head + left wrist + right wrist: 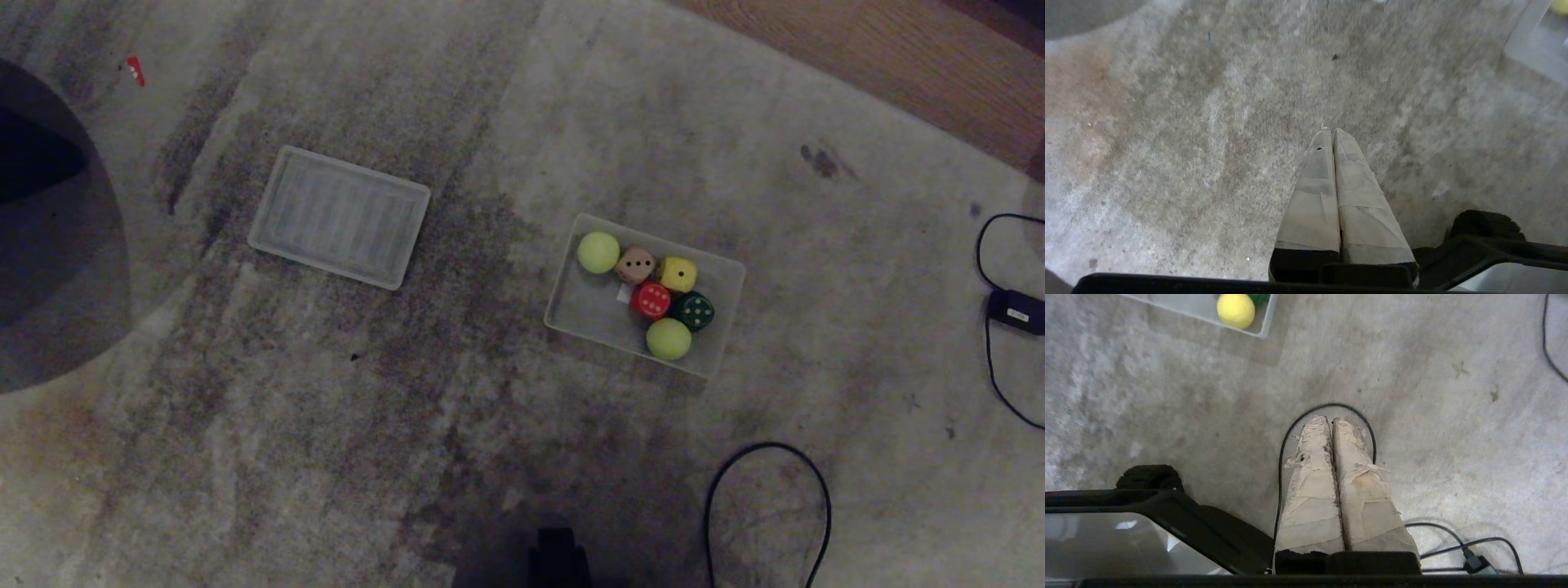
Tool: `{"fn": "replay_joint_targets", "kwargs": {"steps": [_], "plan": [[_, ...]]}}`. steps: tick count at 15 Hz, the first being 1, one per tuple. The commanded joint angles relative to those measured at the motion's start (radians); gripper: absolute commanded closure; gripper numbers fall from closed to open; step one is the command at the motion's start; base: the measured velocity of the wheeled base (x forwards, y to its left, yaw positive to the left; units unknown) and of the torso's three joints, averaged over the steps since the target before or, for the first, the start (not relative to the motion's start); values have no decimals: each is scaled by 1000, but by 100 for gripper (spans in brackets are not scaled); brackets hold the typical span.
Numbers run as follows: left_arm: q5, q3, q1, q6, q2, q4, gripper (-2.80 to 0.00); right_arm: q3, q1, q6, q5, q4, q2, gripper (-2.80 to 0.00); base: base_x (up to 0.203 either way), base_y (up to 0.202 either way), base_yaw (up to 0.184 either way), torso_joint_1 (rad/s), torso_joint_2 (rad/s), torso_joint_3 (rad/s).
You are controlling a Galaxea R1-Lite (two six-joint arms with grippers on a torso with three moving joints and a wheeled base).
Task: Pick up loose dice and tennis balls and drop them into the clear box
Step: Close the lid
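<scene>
Closest to the robot, at the bottom middle of the head view, a dark part of its body (pixel 558 557) shows, and to the right of it a black cable (pixel 767 506) makes a loop on the grey carpet (pixel 326 457). Both arms hang low over this carpet and they hold nothing. The left gripper (pixel 1333 131) has its two taped fingers pressed flat together, with only carpet under it. The right gripper (pixel 1331 418) is also fully closed and empty, and its tips are over the cable loop.

Farther, right of the middle of the head view, stands the clear box (pixel 571 309). Inside it I count all six things: one tennis ball (pixel 598 251) in the upper left corner of the box, the tan die (pixel 635 265), the yellow die (pixel 678 274), the red die (pixel 651 300), the dark green die (pixel 694 310) and the second tennis ball (pixel 669 339) at the near edge. I see no die or ball on the carpet in any view, so I judge the collecting is finished.

In the upper left part of the frame the lid (pixel 339 216) lies flat, well apart from the box. At the right edge there is a black power adapter (pixel 1016 310) with its wire.
</scene>
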State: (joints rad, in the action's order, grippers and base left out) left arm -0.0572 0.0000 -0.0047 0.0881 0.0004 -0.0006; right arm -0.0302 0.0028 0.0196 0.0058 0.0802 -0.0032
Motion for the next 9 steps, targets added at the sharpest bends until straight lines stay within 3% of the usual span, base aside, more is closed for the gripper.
{"fn": "replay_joint_targets", "kwargs": {"steps": [1, 9], "plan": [[-1, 2, 0, 5, 1, -1, 0, 0, 0, -1, 0, 0, 3, 0, 0, 0, 0, 2, 2, 203], [-1, 2, 0, 7, 1, -1, 0, 0, 0, -1, 0, 0, 3, 0, 0, 0, 0, 1, 3, 206]]}}
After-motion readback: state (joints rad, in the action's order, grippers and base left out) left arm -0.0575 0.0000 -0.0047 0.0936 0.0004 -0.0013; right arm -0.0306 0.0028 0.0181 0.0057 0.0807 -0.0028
